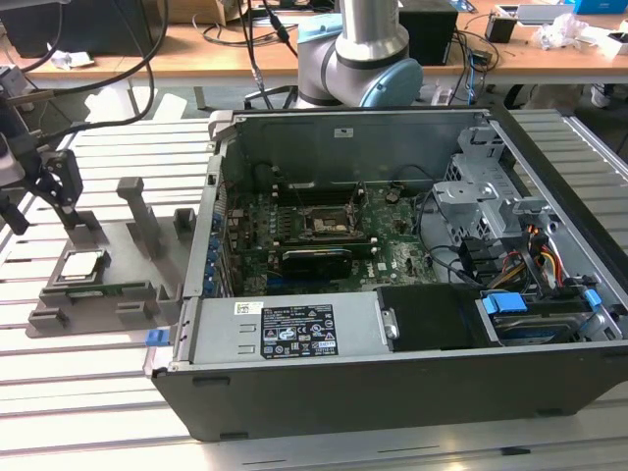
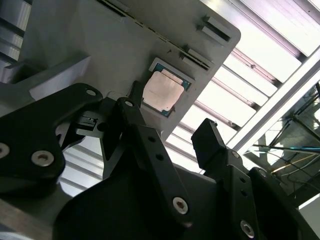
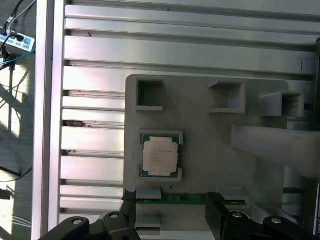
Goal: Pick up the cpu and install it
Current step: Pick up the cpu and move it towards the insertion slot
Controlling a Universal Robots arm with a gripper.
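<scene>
Exterior view: the gripper (image 1: 39, 208) hangs over the holder tray (image 1: 128, 257) at the exterior view's left. The cpu (image 1: 80, 265) lies flat in its recess near that tray's left corner, below the fingers.

Second wrist view: the jaws are spread wide and empty, with the cpu (image 2: 162, 92) just beyond the tips.

First wrist view: the cpu (image 3: 160, 156) sits ahead of the gap, a touch nearer one finger. It's square, so there's no long axis to match.

A lab: slotted aluminium table (image 1: 98, 412), cabled workbench (image 1: 520, 61) (wooden) behind.
</scene>
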